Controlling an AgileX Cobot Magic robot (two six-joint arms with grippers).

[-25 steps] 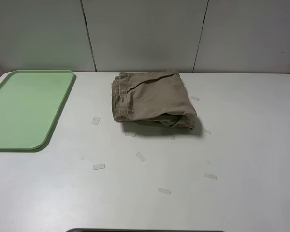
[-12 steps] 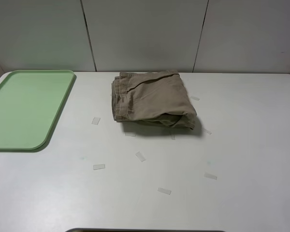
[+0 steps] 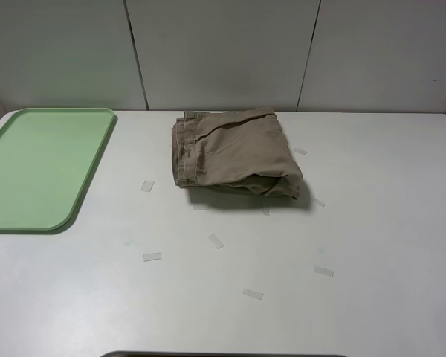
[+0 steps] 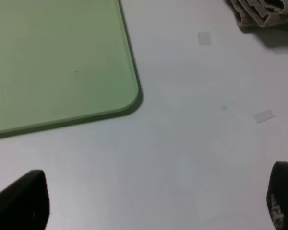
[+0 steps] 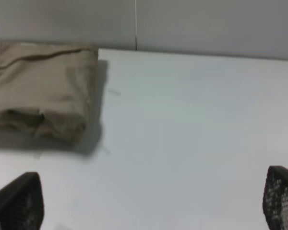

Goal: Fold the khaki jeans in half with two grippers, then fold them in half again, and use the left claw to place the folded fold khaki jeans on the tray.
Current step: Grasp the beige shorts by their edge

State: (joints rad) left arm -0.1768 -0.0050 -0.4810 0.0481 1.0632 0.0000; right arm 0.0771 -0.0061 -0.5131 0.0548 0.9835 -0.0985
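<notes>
The khaki jeans (image 3: 234, 155) lie folded into a compact bundle on the white table, at the back middle. They also show in the right wrist view (image 5: 38, 98), and a corner of them shows in the left wrist view (image 4: 261, 12). The pale green tray (image 3: 37, 167) lies at the left with nothing on it; its corner shows in the left wrist view (image 4: 62, 62). My left gripper (image 4: 156, 203) is open and holds nothing, over bare table near the tray's corner. My right gripper (image 5: 151, 203) is open and holds nothing, over the table short of the jeans. Neither arm shows in the high view.
Several small clear tape strips (image 3: 216, 241) lie scattered on the white table (image 3: 372, 223) around and in front of the jeans. A grey panelled wall (image 3: 223, 52) stands behind the table.
</notes>
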